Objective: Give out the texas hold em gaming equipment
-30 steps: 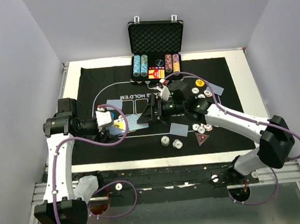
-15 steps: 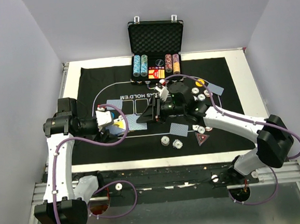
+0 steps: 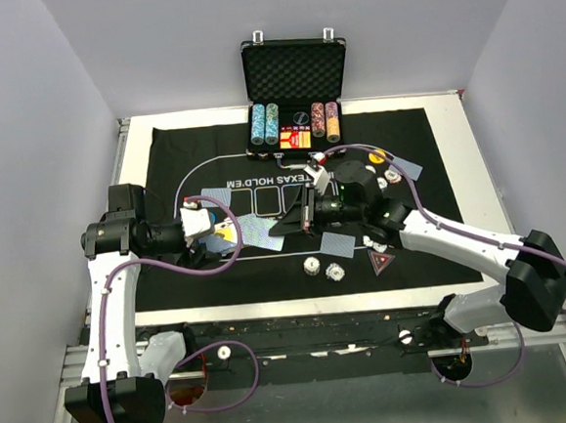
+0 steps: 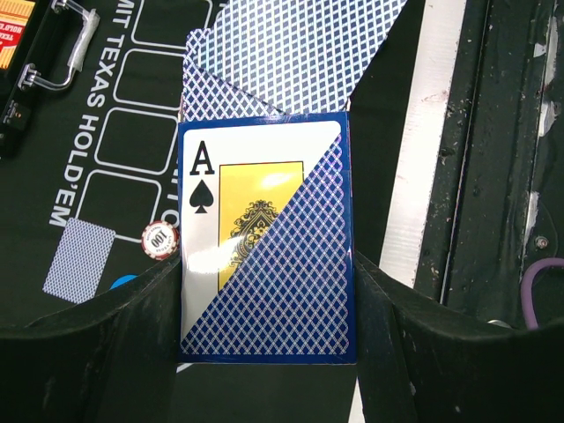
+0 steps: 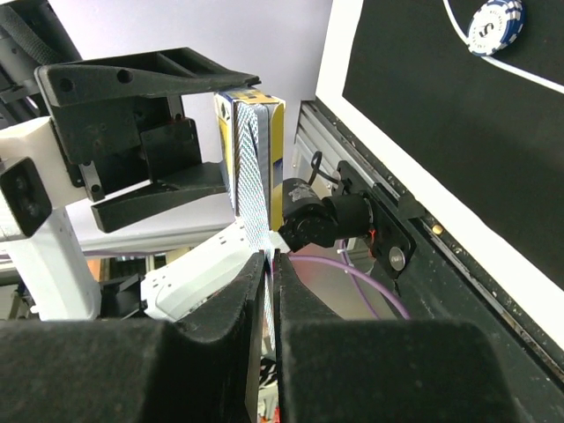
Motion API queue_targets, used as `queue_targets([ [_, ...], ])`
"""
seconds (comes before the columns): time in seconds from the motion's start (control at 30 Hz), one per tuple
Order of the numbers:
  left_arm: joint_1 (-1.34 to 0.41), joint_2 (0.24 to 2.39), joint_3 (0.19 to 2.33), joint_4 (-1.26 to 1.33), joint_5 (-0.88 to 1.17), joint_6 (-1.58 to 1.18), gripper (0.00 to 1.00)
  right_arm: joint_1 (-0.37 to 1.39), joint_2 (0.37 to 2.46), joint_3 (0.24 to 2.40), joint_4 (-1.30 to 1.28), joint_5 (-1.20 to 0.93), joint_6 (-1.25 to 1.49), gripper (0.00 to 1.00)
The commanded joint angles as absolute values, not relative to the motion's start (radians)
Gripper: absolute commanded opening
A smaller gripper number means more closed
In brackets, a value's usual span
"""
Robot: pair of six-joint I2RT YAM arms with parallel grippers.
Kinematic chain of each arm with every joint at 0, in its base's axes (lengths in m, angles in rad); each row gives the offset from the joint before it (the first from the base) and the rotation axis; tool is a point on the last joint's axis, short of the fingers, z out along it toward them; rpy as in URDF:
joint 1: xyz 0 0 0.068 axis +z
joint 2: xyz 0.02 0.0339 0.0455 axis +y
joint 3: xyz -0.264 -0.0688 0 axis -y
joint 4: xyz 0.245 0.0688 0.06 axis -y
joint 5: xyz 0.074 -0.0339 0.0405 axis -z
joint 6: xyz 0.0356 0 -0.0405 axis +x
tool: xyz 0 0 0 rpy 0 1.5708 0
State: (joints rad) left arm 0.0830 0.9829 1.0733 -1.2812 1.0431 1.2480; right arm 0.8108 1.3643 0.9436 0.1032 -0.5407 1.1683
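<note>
Card (image 5: 250, 185) sits pinched in right gripper (image 5: 270, 264), against deck (image 4: 231, 211) in left gripper (image 4: 267, 295).

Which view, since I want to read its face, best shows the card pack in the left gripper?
Left wrist: the card pack faces the camera, ace of spades readable, held by the left gripper. Right wrist shows it edge-on; top external, only a yellow patch.

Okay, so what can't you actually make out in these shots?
- Face of the card pinched by the right gripper: edge-on in the right wrist view, too small from above.
- Back of the card pack in the left gripper: turned away in the left wrist view.
- Mat beneath the right arm: blocked in the top view.
</note>
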Motion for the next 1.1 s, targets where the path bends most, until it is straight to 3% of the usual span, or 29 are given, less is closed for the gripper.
queue_targets([
  [0.0,0.084,0.971,1.080,-1.267,1.085,1.253,0.47,0.792,1.319,0.911,0.115,-0.558,1.192,0.14],
  [0.4,0.083,0.971,1.080,-1.267,1.085,1.252,0.46,0.727,1.253,0.893,0.098,-0.595,1.200,0.07],
  [0.7,0.083,0.966,1.074,-1.273,1.085,1.256,0.46,0.586,1.250,0.957,0.049,-0.663,1.157,0.06],
  [0.87,0.084,0.957,1.072,-1.278,1.089,1.259,0.46,0.525,1.383,1.083,0.040,-0.692,1.103,0.03],
  [1.07,0.084,0.948,1.074,-1.285,1.094,1.262,0.46,0.523,1.730,1.281,0.080,-0.742,1.031,0.02],
])
